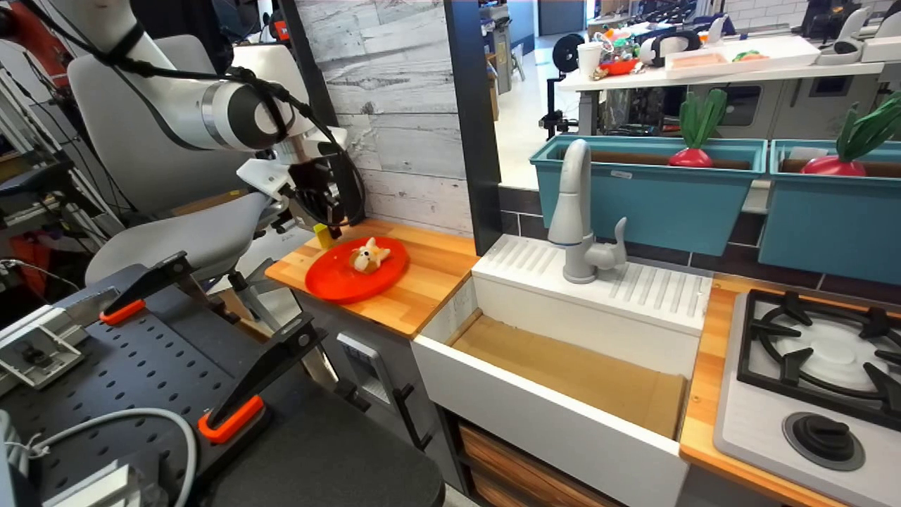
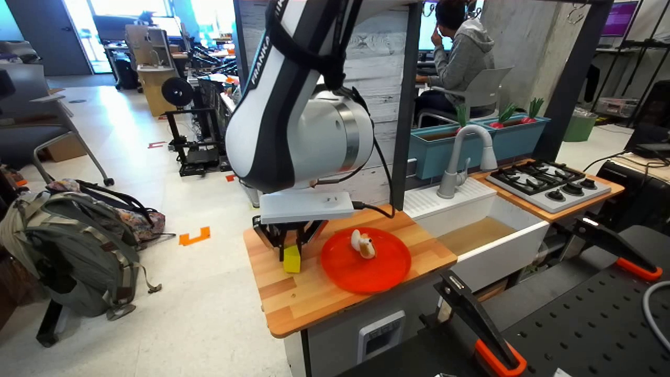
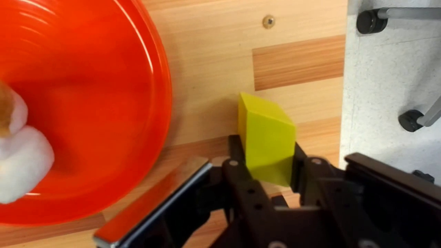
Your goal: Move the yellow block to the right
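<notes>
Yellow block (image 3: pixel 270 137) pinched in claw (image 3: pixel 267 154), between red plate (image 3: pixel 113 110) and edge of counter (image 3: pixel 213 62).
Claw narrowed to block's width; counter shows toward plate and edge alike.

block (image 3: pixel 270 134) between fingers (image 3: pixel 237 146) of gripper (image 3: pixel 267 156), right of plate (image 3: pixel 110 113) in wrist view, toy (image 3: pixel 24 162) on plate, plate on countertop (image 3: pixel 210 48)

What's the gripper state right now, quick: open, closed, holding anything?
Gripper: closed, holding the yellow block.
</notes>
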`<action>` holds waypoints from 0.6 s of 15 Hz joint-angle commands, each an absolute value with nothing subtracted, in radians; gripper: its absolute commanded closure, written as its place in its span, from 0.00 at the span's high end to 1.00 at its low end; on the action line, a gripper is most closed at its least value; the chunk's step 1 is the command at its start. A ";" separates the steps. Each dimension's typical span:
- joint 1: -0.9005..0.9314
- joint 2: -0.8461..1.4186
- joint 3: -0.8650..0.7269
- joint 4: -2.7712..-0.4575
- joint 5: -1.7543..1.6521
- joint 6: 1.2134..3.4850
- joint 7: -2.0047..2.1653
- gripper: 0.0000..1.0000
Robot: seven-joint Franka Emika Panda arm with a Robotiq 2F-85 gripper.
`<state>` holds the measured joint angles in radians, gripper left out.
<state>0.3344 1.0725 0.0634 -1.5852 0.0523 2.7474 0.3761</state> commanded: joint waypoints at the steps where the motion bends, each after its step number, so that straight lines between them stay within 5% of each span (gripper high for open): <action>1: 0.352 0.949 0.032 -1.697 0.078 2.753 0.410 0.08; 9: 0.262 0.711 -0.018 -1.923 0.074 2.753 0.389 0.08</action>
